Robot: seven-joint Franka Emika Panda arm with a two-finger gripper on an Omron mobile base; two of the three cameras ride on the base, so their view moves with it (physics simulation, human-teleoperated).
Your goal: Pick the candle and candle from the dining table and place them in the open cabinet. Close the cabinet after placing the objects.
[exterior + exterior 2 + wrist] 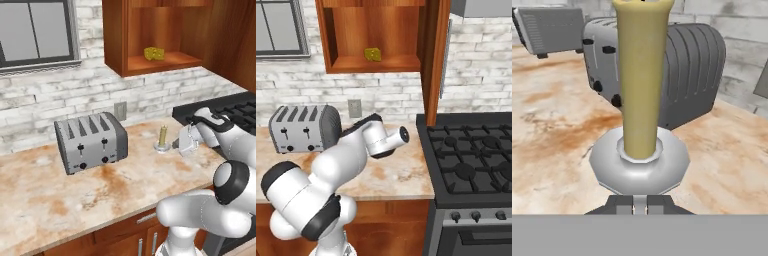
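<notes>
A: Where is the taper candle [163, 134] seen relative to the toaster [91, 141]?

B: It is seen upright in its round silver dish holder [640, 167] on the bench [45, 197], to the right of the toaster and well apart from it, in the left base view. In the hand view the toaster is seen behind it.

A: And the end effector [640, 204]?

B: It is held low, just beside the holder on the side away from the toaster. Its fingertips [623, 204] are slightly apart, right at the holder's near rim; the rim is pinched between them.

A: What is seen above the toaster?

B: The wooden wall cabinet [331, 45] is mounted up and to the right of it, its door [435, 55] swung open. A yellow cheese-like wedge [373, 54] is seen on the cabinet's shelf.
</notes>
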